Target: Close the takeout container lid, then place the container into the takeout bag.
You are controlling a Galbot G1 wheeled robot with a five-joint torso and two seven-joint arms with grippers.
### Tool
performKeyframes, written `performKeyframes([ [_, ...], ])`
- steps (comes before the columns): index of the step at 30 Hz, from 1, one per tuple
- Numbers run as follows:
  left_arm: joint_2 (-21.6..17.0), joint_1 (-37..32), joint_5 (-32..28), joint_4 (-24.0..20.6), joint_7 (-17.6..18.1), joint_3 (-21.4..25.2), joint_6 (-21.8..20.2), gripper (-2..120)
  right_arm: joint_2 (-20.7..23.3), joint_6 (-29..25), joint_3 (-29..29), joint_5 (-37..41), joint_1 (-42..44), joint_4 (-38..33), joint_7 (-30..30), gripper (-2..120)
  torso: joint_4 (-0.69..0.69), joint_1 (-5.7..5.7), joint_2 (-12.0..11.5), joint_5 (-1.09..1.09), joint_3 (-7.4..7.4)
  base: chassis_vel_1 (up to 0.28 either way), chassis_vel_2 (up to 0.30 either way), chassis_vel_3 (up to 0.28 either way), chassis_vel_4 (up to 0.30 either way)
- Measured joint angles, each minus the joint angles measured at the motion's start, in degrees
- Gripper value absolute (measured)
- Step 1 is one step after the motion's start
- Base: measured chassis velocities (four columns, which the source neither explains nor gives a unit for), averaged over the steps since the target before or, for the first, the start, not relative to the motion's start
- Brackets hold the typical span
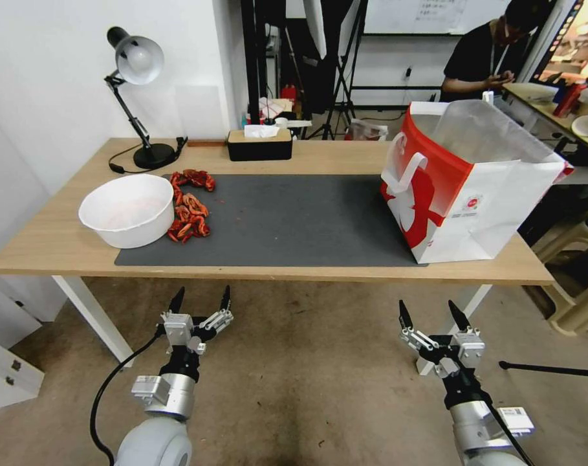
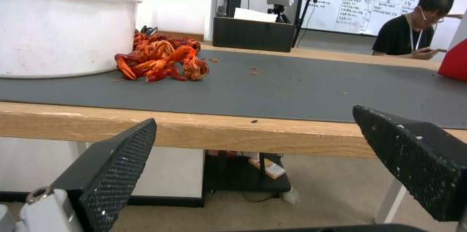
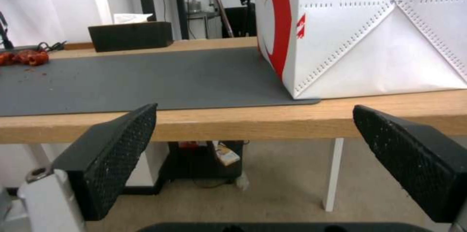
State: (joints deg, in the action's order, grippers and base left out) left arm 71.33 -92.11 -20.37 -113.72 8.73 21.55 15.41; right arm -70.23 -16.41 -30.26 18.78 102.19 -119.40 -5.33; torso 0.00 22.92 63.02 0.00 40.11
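Left hand (image 1: pixel 200 299) wide open below tabletop (image 1: pixel 319 155) edge | right hand (image 1: pixel 433 314) likewise spread | takeout bag (image 1: pixel 475 188) upright on tabletop, at 12 o'clock from right hand, well apart | white bowl (image 1: pixel 127 210) at 11 o'clock from left hand

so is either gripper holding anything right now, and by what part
Nothing is held. The left gripper and right gripper are both open and empty, below the table's near edge.

Both arms hang low in front of the table edge, wrists level. The left gripper (image 1: pixel 200 298) and the right gripper (image 1: pixel 433 312) point toward the table, fingers spread wide, holding nothing.
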Motion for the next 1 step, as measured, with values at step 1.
performKeyframes([
  [1,0.0,0.0,0.0,0.0,0.0,0.0,0.0,100,0.0,0.01,0.0,0.01,-0.01,-0.01,-0.01,100,0.0,0.0,0.0,0.0,0.0,0.0,0.0,0.0,0.0],
])
